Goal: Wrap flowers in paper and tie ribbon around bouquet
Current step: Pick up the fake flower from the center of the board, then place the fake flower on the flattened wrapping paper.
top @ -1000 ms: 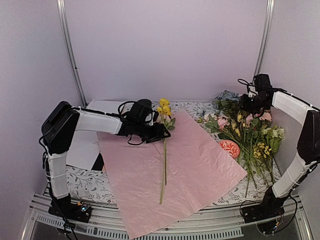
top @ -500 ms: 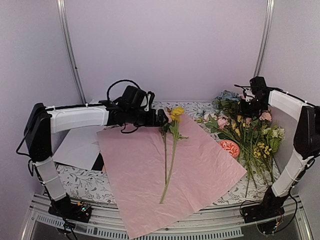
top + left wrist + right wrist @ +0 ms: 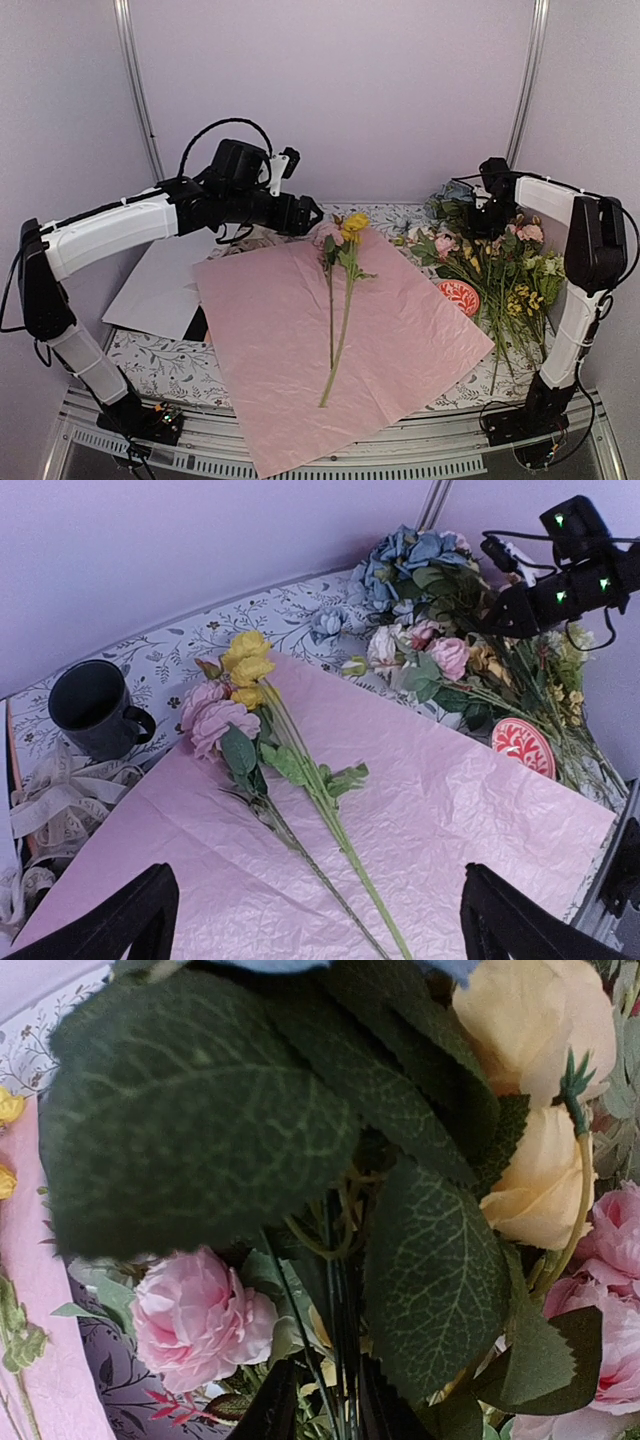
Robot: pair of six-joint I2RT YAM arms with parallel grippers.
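The lilac-pink paper (image 3: pixel 380 340) lies flat and unrolled on the table. Two flowers lie on it side by side, a yellow bloom (image 3: pixel 354 222) (image 3: pixel 245 658) and a pink bloom (image 3: pixel 215 718), their stems running toward the near edge. My left gripper (image 3: pixel 308 215) (image 3: pixel 318 892) hovers open and empty above the paper's far left corner. My right gripper (image 3: pixel 490 217) (image 3: pixel 325 1405) is down in the flower pile (image 3: pixel 505 270) at the right, its fingers (image 3: pixel 275 1410) closed narrowly on dark green stems. A cream ribbon (image 3: pixel 50 800) lies bunched beside the paper. No bouquet is in view.
A black mug (image 3: pixel 95 705) stands by the paper's far left corner. A flat white sheet (image 3: pixel 160 290) lies at the left. A red round disc (image 3: pixel 460 296) sits between paper and pile. A blue hydrangea head (image 3: pixel 410 560) tops the pile. A floral cloth (image 3: pixel 170 360) covers the table.
My left gripper opened, leaving a second stem beside the yellow one, and drew back up and to the left. My right gripper dipped into the pile and narrowed on stems.
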